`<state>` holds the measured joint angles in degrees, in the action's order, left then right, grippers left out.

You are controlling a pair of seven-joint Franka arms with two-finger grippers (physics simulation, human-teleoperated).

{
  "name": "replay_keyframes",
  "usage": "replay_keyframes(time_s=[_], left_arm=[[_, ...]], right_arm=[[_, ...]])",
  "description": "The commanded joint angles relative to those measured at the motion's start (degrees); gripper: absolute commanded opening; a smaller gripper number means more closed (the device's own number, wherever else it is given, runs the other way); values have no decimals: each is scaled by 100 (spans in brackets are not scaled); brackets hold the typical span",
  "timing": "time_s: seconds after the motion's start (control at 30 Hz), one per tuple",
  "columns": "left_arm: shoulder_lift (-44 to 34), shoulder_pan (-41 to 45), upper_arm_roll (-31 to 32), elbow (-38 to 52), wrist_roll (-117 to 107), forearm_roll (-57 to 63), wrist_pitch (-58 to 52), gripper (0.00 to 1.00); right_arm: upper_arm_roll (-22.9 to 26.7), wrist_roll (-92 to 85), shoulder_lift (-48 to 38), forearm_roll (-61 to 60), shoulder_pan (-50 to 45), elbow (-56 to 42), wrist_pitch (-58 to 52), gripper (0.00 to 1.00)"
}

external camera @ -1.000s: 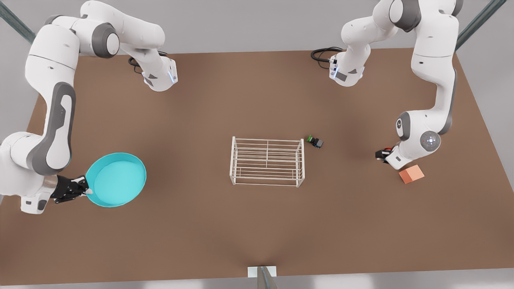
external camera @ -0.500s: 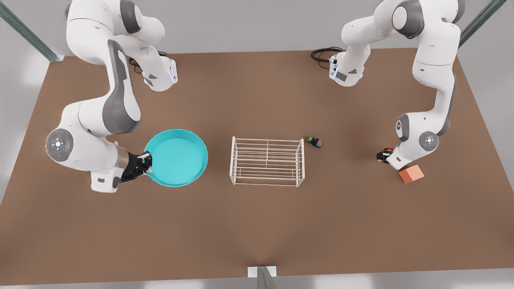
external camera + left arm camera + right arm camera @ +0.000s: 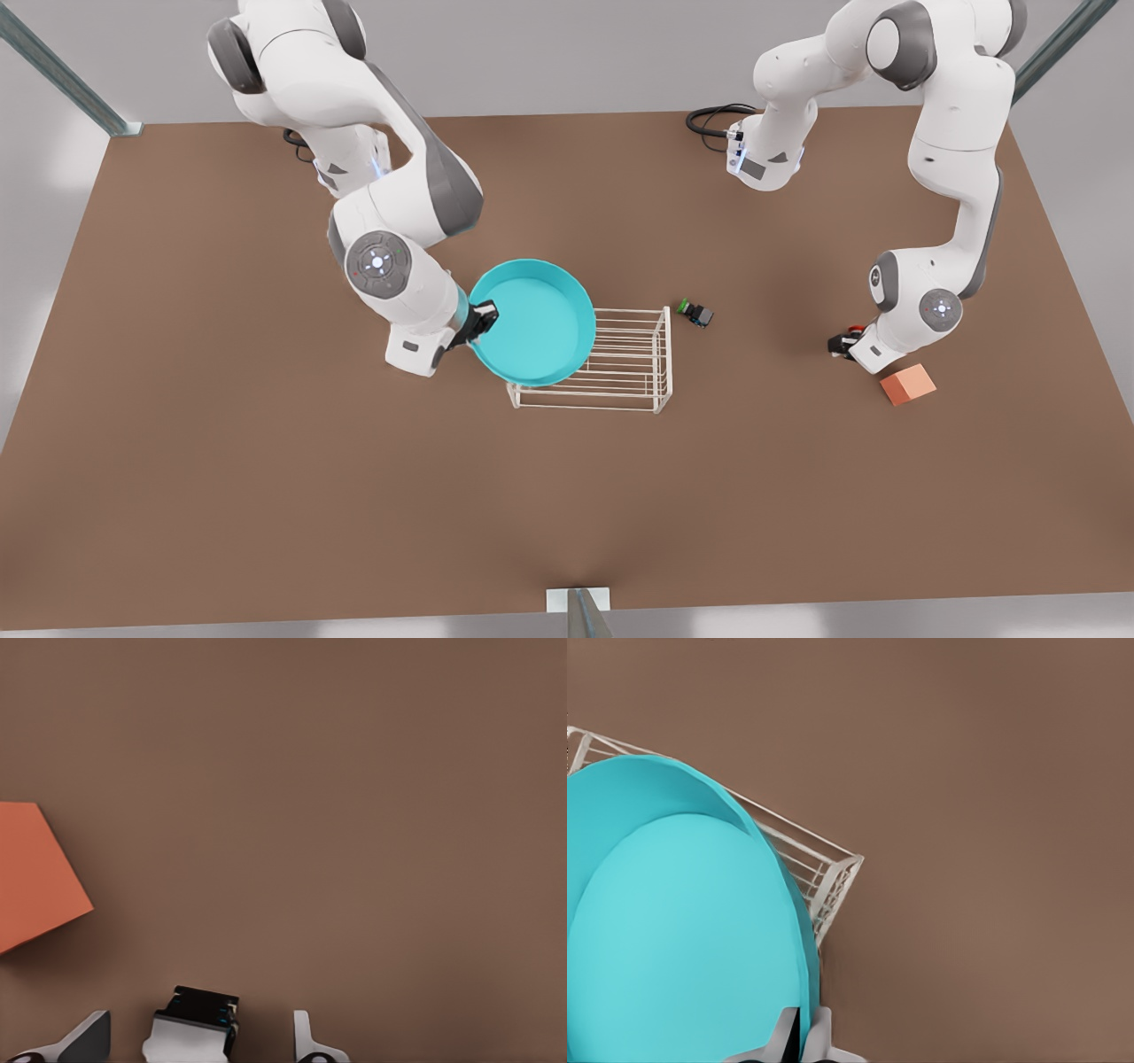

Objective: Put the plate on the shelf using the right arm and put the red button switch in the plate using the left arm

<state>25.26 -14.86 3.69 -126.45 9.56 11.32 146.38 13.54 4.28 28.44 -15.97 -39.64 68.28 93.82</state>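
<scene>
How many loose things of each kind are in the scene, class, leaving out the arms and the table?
Plates: 1, turquoise plate
Wire shelves: 1, shelf
Button switches: 2, red button switch and green one
Cubes: 1, orange cube
Total: 5

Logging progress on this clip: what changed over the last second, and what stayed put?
The right gripper, shut on the turquoise plate's rim, carried it from the front view's far left to over the far-left part of the wire shelf. The left gripper stayed low at the red button switch beside the orange cube, jaws open around the switch. Shelf, cube and green button switch did not move.
</scene>
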Motion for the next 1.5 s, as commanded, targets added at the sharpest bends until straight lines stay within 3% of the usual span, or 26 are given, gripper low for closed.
replay_keyframes(time_s=[0.0,0.03,0.1,0.33,0.37,0.43,0.53,0.63,0.67,0.7,0.73,0.9,0.97,1.07,1.13,1.17,1.33,1.47], left_arm=[[-4,0,0,-2,-24,10,83,96],[-4,0,0,-2,-24,10,92,90],[-4,0,0,-2,-24,10,83,87],[23,0,-9,-46,-24,10,215,85],[23,0,-9,-46,-24,10,215,81],[23,0,-9,-46,-24,10,215,60],[14,0,-9,-46,-24,10,206,38],[-74,0,-9,-37,-15,10,154,38],[-162,0,-9,-37,-15,2,110,38],[-276,0,0,-37,-15,2,-92,38],[-425,9,9,-28,-24,2,-215,38],[-839,53,360,287,-516,-69,-874,38],[-891,53,729,884,-1148,-95,-1760,38],[-883,53,1247,1957,-1904,-754,-2983,38],[-847,53,1555,2371,-2405,-763,-3300,38],[-830,62,1731,2493,-2765,-772,-3309,38],[-575,166,2487,3161,-4681,-763,-3309,38],[-329,852,2496,3751,-6229,-754,-3292,38]], right_arm=[[-1,3958,38,32,-149,-17,286,17],[25,4213,126,32,-281,-34,339,17],[17,4511,302,32,-378,-271,347,17],[69,5294,864,50,-800,-491,769,17],[87,5329,908,50,-835,-491,778,17],[61,5434,970,59,-888,-491,928,17],[34,5426,935,278,-888,-412,919,17],[34,5435,838,287,-888,-228,831,19],[34,5443,838,278,-897,-228,831,30],[26,5461,838,278,-897,-228,831,30],[26,5601,838,287,-905,-228,822,100],[43,5531,760,270,-897,-228,831,100],[61,5103,66,235,-660,-228,402,100],[-299,3247,-770,77,745,-263,-847,100],[-1423,1661,-849,382,2484,-307,-1305,100],[-1521,174,-823,954,2935,-289,-1296,100],[-1310,-700,-761,1729,3287,-236,-1594,100],[-1346,-832,-840,1474,3665,-324,-1928,100]])
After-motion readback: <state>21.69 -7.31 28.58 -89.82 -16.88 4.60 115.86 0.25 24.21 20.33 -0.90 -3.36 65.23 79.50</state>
